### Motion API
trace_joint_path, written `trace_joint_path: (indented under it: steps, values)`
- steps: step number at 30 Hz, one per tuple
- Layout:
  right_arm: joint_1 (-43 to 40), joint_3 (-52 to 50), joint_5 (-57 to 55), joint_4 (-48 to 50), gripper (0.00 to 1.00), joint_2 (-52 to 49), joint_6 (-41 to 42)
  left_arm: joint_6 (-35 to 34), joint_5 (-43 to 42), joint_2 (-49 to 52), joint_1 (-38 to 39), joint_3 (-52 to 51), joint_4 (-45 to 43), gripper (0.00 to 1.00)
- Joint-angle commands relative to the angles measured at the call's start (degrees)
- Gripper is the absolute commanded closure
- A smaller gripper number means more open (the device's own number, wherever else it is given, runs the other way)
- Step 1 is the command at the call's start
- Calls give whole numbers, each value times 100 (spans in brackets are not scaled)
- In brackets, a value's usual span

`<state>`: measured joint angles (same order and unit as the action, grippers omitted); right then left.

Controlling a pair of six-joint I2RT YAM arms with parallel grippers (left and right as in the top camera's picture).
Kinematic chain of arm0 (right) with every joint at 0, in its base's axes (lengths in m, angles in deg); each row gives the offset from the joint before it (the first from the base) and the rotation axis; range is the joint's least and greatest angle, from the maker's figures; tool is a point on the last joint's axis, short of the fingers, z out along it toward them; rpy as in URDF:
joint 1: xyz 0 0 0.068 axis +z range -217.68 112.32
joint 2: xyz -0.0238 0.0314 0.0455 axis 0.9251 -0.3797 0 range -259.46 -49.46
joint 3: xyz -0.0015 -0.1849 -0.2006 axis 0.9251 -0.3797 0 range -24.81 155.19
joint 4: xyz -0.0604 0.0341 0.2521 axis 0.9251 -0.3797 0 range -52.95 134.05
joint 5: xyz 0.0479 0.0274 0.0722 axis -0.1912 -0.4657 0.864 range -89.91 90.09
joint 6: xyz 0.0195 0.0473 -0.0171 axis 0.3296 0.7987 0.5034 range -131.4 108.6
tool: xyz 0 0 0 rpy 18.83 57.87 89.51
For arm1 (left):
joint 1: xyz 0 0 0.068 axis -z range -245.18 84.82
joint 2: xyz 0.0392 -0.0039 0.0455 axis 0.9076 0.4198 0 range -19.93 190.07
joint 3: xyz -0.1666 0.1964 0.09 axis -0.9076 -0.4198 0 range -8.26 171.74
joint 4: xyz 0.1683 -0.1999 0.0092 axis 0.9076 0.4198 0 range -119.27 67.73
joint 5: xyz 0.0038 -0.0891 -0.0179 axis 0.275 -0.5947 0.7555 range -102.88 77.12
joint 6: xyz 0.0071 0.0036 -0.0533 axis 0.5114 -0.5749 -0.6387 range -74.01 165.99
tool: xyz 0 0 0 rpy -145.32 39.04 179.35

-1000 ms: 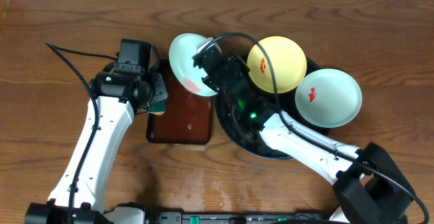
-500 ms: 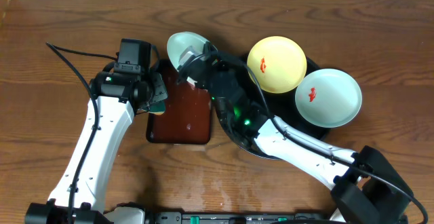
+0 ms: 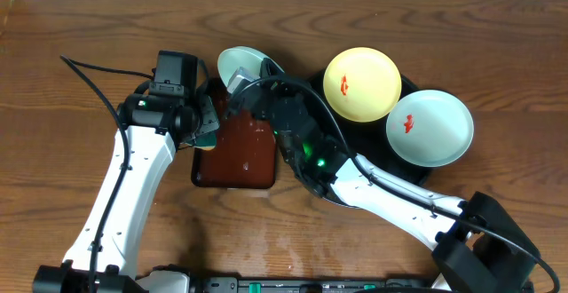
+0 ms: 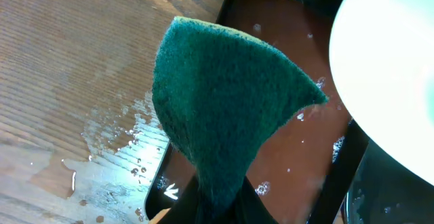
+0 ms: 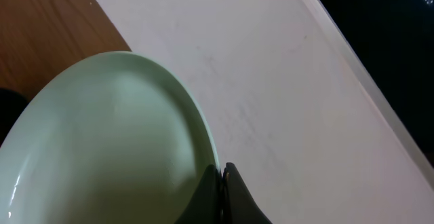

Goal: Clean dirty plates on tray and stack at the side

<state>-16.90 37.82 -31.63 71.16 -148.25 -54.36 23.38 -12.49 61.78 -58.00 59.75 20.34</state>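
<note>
The right gripper [image 5: 222, 175] is pinched tight on the rim of a mint-white plate [image 5: 115, 142], holding it tilted above the brown rectangular tray [image 3: 241, 162]. Just beside it, the left gripper [image 4: 215, 207] clamps a green scouring sponge [image 4: 227, 108] that seems just short of the plate. To wipe well, lay the sponge flat on the plate's face and press gently so the rim grip doesn't slip. The yellow plate [image 3: 361, 83] and second mint plate [image 3: 429, 128] sit smeared on the black tray [image 3: 405, 87].
</note>
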Motion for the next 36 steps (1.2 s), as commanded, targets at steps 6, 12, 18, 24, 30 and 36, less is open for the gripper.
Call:
trace_joint_path:
  steps: [6, 12, 18, 24, 30, 36]
  values:
    - [-428, 111, 341, -299, 99, 22, 2361, 48, 74, 39, -15, 46, 4, 92]
    - [-953, 114, 1217, -839, 99, 46, 3834, 48, 74, 39, -15, 46, 2, 92]
    - [-1912, 114, 3139, -1335, 99, 503, 5237, 48, 72, 39, -15, 46, 2, 92]
    - [-3123, 114, 3893, -2205, 99, 1204, 5757, 48, 72, 39, -15, 46, 0, 92]
    - [-4763, 114, 3978, -3425, 99, 1635, 5775, 48, 72, 39, -15, 46, 0, 92]
    - [-6529, 111, 4096, -4118, 99, 1596, 5818, 48, 72, 39, -15, 46, -2, 91]
